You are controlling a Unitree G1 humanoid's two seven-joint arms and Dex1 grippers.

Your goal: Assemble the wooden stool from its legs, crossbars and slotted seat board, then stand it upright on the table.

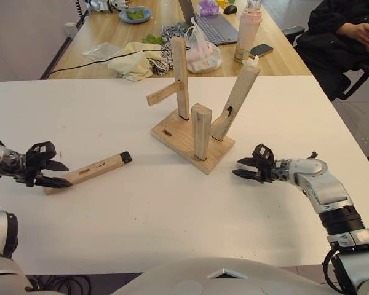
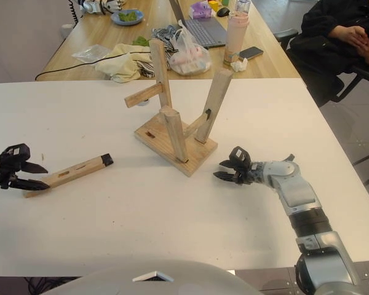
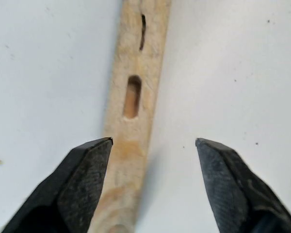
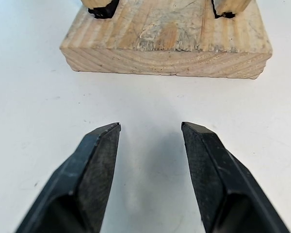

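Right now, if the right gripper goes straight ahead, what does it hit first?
Probably the near edge of the seat board: the right gripper points squarely at it, with only bare table between.

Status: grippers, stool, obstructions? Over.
Left gripper open at end of loose slotted wooden leg. Right gripper open, facing flat wooden seat board, three legs seated. No obstruction seen.

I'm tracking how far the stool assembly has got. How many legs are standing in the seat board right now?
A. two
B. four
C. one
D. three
D: a tall leg, a short leg and a tilted leg stand in the seat board, while the fourth leg lies flat on the table at the open left gripper.
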